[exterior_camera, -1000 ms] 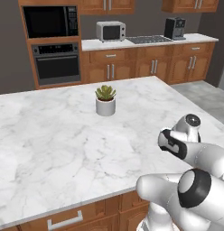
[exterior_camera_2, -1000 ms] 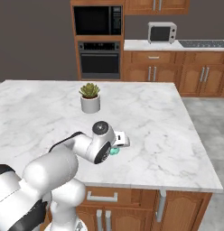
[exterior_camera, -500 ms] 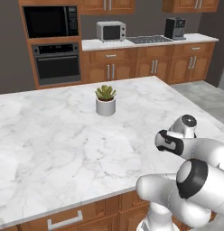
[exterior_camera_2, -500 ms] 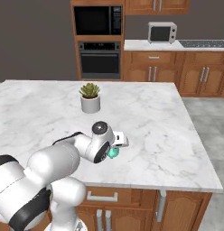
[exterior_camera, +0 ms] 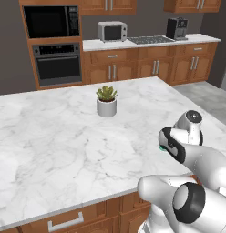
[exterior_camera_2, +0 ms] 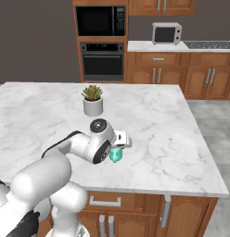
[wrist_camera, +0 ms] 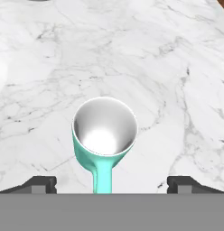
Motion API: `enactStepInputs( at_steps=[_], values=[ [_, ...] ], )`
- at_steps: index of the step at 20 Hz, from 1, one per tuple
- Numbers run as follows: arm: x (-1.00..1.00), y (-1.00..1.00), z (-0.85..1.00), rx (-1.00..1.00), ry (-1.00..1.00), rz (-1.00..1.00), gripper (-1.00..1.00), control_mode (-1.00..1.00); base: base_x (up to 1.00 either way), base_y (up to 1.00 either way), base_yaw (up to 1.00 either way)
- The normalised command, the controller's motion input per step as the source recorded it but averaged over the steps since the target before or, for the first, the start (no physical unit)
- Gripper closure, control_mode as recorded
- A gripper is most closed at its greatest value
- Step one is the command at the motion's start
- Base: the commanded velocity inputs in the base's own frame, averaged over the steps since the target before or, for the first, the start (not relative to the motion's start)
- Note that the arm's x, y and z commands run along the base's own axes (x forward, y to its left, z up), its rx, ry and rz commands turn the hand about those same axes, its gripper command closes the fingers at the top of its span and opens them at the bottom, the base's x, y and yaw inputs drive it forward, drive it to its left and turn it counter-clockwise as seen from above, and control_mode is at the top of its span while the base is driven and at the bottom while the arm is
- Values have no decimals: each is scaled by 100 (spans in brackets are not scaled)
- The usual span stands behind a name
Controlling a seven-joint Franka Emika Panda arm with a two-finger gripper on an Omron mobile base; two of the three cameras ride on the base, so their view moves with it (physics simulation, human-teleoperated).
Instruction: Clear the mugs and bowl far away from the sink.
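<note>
Since your gripper (wrist_camera: 112, 184) is spread wide with nothing in it, the teal mug (wrist_camera: 105, 135) looks dropped off, standing upright on the marble bench (wrist_camera: 177, 67) between the tips; I'd lift straight clear next, then fetch the rest

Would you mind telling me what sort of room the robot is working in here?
A home kitchen, rendered. A built-in wall oven stands among wooden cabinets, a microwave sits on the back counter, and a marble-topped island holds a potted plant and a teal mug.
</note>
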Motion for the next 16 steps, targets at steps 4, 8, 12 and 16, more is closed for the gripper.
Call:
enactStepInputs(
  at_steps=[4, 8, 12, 16],
  values=[
    [-66, -9, 100, 0, 0, -39, -100, -100, 0, 0, 0],
    [-60, -19, 98, 0, 0, -43, -100, -100, 0, 0, 0],
    [-69, -31, 55, 2, -8, -48, -100, -100, 0, 0, 0],
    [0, 0, 0, 0, 0, 0, -100, 100, -40, -6, -72]
  ],
)
